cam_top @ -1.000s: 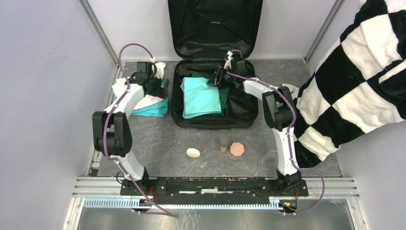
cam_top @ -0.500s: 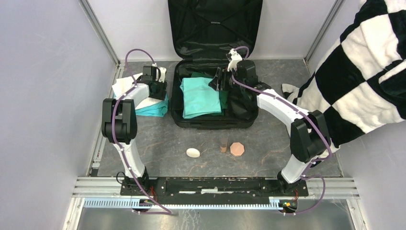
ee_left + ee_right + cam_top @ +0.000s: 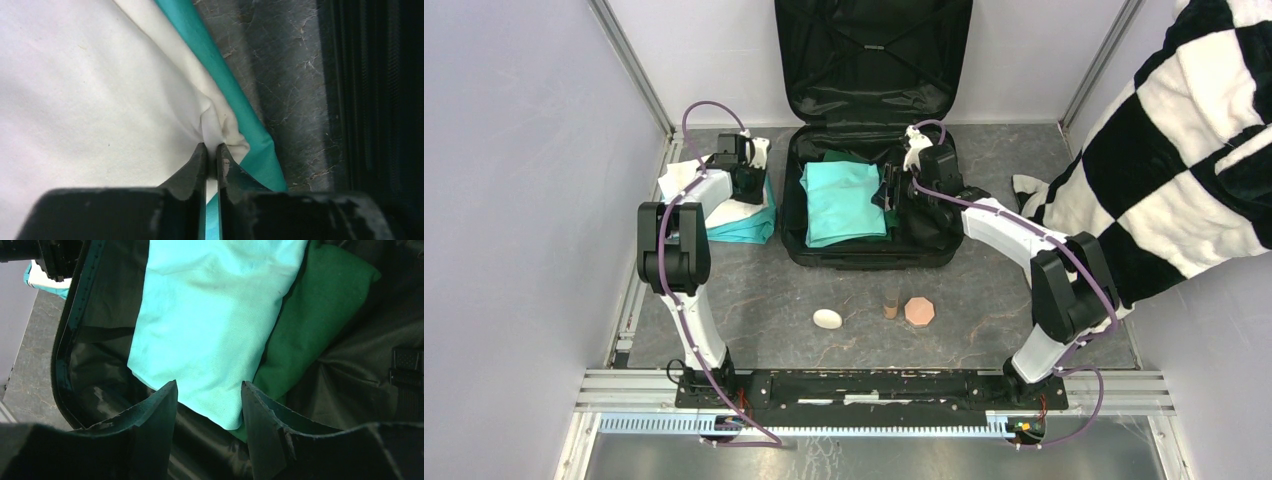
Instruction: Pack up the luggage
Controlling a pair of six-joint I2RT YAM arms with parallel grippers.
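I am clenching the left gripper (image 3: 211, 150) on a thin pinch of white cloth (image 3: 90, 90), the right gripper (image 3: 209, 386) hanging released; so shallow a fold risks slipping free on lifting. The luggage (image 3: 869, 260) is lying open at the table's (image 3: 754, 300) far centre, mouth upward, long axis seemingly running left-right.

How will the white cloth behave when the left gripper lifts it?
Likely floppy: the white cloth puckers where the left gripper pinches it, so it should drape and unfold. Looks thin, so probably light. It may drag the teal cloth beneath.
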